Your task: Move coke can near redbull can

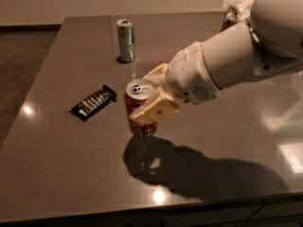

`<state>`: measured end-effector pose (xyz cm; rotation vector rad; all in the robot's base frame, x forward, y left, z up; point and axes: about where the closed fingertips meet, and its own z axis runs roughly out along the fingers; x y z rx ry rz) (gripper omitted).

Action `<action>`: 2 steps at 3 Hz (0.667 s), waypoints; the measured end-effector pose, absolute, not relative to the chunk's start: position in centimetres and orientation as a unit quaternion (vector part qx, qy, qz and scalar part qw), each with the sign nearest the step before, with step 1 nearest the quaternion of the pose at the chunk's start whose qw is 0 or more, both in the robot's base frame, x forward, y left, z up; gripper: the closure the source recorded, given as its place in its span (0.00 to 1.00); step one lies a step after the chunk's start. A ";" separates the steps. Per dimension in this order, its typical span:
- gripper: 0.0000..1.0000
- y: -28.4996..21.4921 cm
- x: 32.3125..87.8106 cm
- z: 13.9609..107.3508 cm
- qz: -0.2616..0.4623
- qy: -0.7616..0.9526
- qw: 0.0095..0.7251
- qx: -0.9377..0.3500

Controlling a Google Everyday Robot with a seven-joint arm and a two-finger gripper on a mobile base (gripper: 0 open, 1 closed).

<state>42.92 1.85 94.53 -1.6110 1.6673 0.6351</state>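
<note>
The gripper (144, 100) is closed around the coke can (141, 88), which is held upright over mid-table (71, 174), just right of a black-wrapped candy bar (93, 102). Carrying is judged underway; the can is to be taken back toward the redbull can (126, 40) and set down beside it.

Gripper (142, 97) jaws clasp coke can (141, 128); redbull can (126, 40) well apart.

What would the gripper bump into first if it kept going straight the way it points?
The gripper is shut on the coke can, so that comes first. Past it, the line heads left over the table, probably passing just in front of the black snack bar; depth is unclear.
</note>
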 end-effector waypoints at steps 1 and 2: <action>1.00 -0.2 46.4 96.9 0.214 0.675 0.388 -0.591; 1.00 -1.1 48.2 98.2 0.192 0.684 0.398 -0.581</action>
